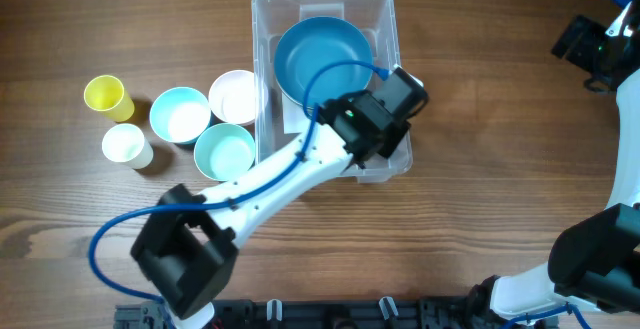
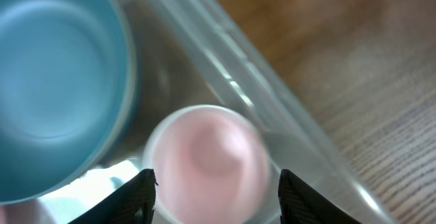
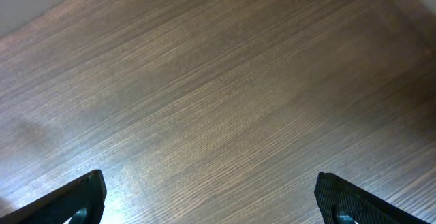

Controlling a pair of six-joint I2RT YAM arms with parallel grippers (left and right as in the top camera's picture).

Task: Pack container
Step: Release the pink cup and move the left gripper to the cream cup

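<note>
Closest, the left tool (image 2: 218, 190) hangs spread wide, unclamped, astride a pink cup (image 2: 208, 159) inside the container (image 2: 272, 108), beside a blue bowl (image 2: 54, 81). Probably light, slick plastic, the container is best held by its thick rim; no writing is legible. Well clear of it, the right tool (image 3: 211, 200) gapes empty over the desk (image 3: 218, 81).

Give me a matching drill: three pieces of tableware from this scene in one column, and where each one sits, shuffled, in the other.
1. large blue bowl
2. pink cup
3. yellow cup

A. on the table, farthest left
B. at the far end of the container
C. between the fingers of the left gripper

Pairs: 1-B, 2-C, 3-A
</note>
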